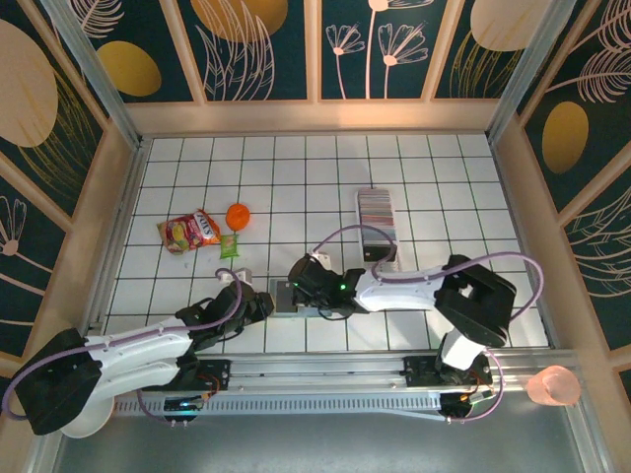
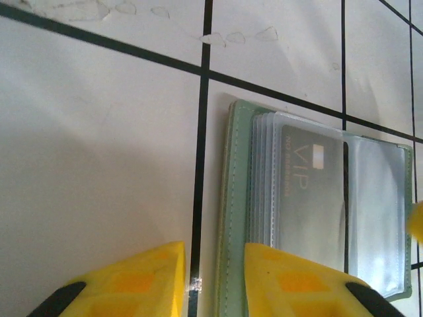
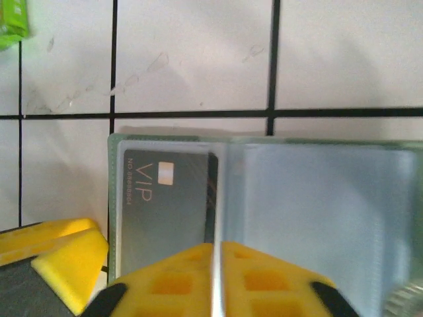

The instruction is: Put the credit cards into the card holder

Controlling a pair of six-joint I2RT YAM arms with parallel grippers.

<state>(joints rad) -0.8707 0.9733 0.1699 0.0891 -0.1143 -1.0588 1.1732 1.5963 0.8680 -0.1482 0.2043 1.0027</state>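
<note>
The sage-green card holder [image 1: 283,296] lies open on the white tiles between my two grippers. In the left wrist view its clear sleeves fan out, and a grey VIP card [image 2: 310,191] sits inside one. My left gripper [image 2: 215,281] is open, one yellow finger on the tile and the other over the holder's [image 2: 234,218] left edge. My right gripper [image 3: 216,264] is slightly open above the fold of the holder [image 3: 317,205], with the VIP card [image 3: 165,205] just left of it. The other credit cards [image 1: 378,210] stand as a striped row farther back.
A long clear tray [image 1: 380,248] holds the card row. A red snack bag [image 1: 187,232], an orange ball [image 1: 238,216] and a small green packet [image 1: 229,246] lie to the back left. A pink cup [image 1: 554,385] sits outside the front right rail. Wooden walls ring the table.
</note>
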